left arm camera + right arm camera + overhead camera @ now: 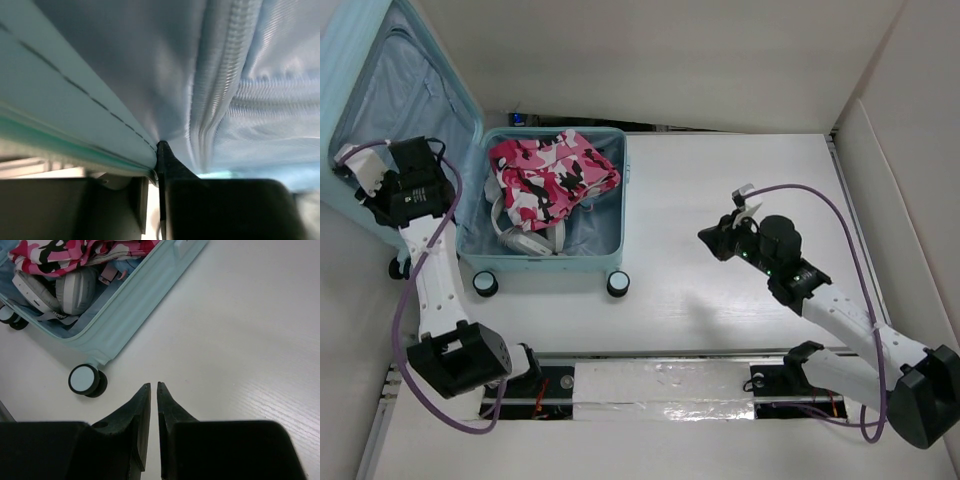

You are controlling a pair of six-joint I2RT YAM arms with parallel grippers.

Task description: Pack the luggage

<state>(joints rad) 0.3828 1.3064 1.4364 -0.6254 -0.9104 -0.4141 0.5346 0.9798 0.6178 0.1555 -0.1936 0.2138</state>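
Pale aqua luggage (605, 145) holds pink-black-white camouflage cloth (550, 175).

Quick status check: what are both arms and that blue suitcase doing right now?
Left gripper shut on lid edge. Right gripper shut, empty, over table. Luggage open, packed.

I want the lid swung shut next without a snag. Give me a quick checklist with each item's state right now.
1. Left gripper pinched on the suitcase lid edge: ok.
2. Pink camouflage clothing inside the suitcase rim: ok.
3. White headphones below the rim: cannot tell.
4. Right gripper holding nothing, clear of the suitcase: ok.
5. Lid lining zipper closed: cannot tell.
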